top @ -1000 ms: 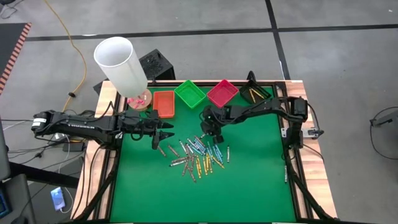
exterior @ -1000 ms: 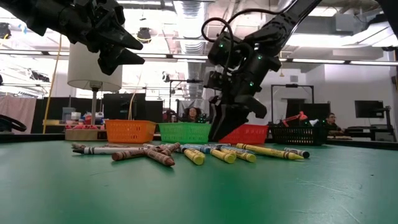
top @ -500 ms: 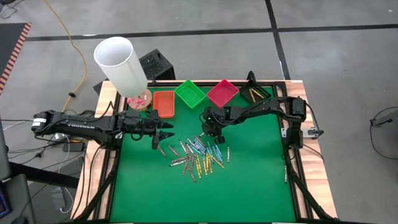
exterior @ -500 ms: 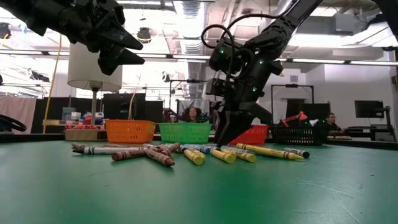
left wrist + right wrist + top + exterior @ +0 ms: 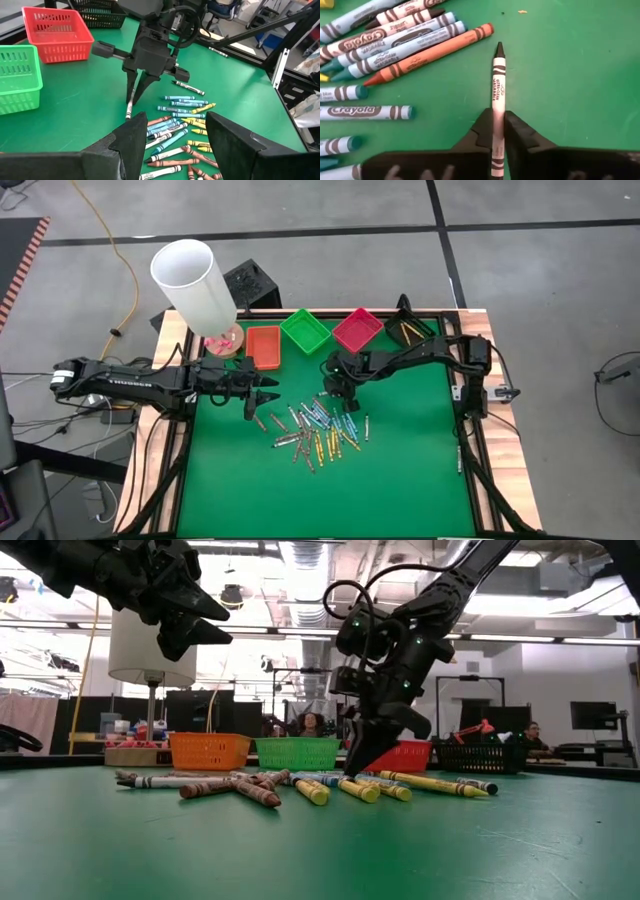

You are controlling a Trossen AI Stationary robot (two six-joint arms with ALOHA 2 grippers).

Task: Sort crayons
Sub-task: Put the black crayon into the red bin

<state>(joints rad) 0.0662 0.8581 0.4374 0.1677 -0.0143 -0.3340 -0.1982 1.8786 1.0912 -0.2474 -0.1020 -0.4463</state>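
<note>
right gripper [image 5: 498,131] sits low at the pile's far edge, on the tray side; its two dark fingers [image 5: 481,131] are pressed against a slim white-wrapped crayon with a dark tip [image 5: 498,87], one on each flank, so the crayon is pinched; the crayon's long axis runs straight out ahead of the fingers, dark tip leading, with the rear end passing back between them; in the left wrist view the same crayon [image 5: 130,102] lies about parallel to the green felt worktop [image 5: 400,470], tip toward the left gripper; whether the tip touches the felt cannot be told.

the loose heap of paper-wrapped crayons, blue, yellow, orange and brown [image 5: 318,430], lies just beside the held one, toward the worktop's near side; an orange crayon [image 5: 432,52] is the nearest neighbour, apart from it.

the row of small square plastic trays, orange [image 5: 263,345], green [image 5: 306,330], pink [image 5: 357,328] and black [image 5: 410,328], lies just behind the right gripper; judgement: the right arm is nearer them, so lift straight up.

left gripper [image 5: 262,398] hovers at the heap's left end, fingers spread, holding nothing.
</note>
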